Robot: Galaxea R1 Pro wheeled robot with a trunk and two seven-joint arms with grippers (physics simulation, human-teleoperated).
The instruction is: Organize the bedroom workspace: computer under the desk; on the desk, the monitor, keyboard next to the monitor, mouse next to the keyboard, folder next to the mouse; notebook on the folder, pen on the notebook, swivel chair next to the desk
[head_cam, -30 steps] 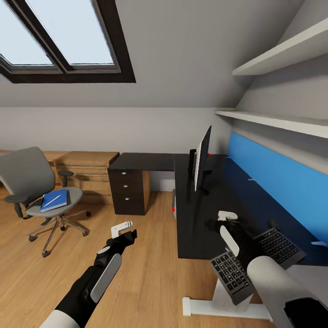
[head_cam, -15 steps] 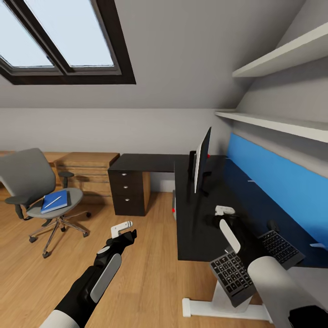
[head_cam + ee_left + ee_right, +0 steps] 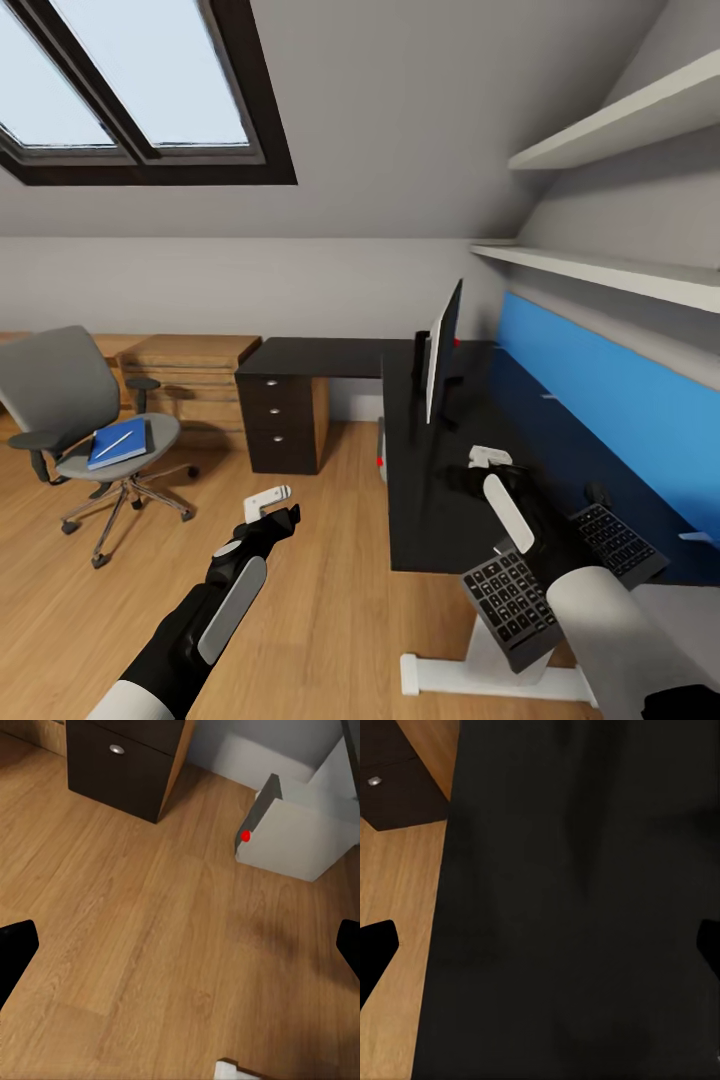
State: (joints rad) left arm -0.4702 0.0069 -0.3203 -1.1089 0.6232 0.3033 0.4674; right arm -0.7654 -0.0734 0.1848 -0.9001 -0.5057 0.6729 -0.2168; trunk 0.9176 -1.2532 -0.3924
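Hazard entry: keyboard [image 3: 560, 578] at the counter [image 3: 440, 500] near edge, its near-left end overhanging, right fingers [image 3: 490, 456] spread empty above bare top toward the monitor [image 3: 443, 350], left fingers [image 3: 268, 500] spread over floor; a forearm nudge might tip it off.

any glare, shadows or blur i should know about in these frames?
Head view: even light, sharp; glossy desk mirrors the blue panel. Left wrist view: soft shadow patch on the wood floor. Right wrist view: desk top nearly uniform black, faint streaky reflections.
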